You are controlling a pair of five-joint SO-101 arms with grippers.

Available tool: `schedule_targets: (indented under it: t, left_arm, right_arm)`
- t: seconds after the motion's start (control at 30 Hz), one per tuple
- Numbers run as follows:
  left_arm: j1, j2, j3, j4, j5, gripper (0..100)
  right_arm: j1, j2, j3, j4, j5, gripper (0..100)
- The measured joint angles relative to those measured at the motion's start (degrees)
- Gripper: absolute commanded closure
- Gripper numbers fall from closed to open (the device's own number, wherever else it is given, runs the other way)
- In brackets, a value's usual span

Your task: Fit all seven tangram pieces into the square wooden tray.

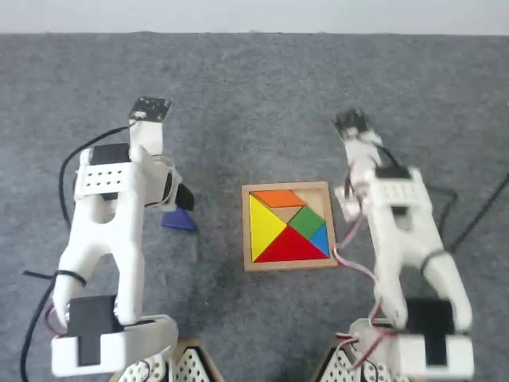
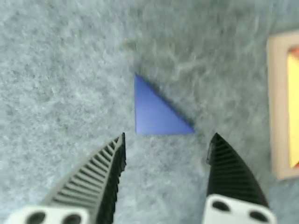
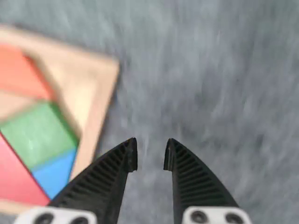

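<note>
Nearing completion, with one piece outside the tray [image 1: 246, 231].
Blue triangle [image 2: 154, 114] is seen on the counter [image 1: 238, 95] before the spread left jaws; right jaws, slightly parted, are held beside the tray, where a gap shows.

The loose triangle [image 1: 180, 221] lies on the mat [image 1: 238, 95] left of the tray [image 1: 246, 231], by the left gripper [image 2: 169, 135]; the right gripper [image 3: 151, 140] is right of the tray.

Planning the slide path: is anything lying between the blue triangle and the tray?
Nothing: the high and left wrist views show bare grey mat between the blue triangle and the tray.
</note>
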Motion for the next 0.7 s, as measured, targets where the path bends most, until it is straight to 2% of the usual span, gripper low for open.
schedule_targets:
  t: [0.13,0.33,0.7]
  left_arm:
    - [-1.8,2.2,0.0,0.4,-2.3,73]
    - [-1.8,13.8,-3.0,-0.1,1.8,73]
    - [-1.8,26.4,-9.4,-0.8,9.8,73]
  right_arm:
    - [2.5,-11.3,13.4,-0.7,0.1,89.4]
    - [2.6,-24.7,23.6,-0.7,0.3,89.3]
    - [2.7,-28.0,27.8,-1.0,0.6,89.3]
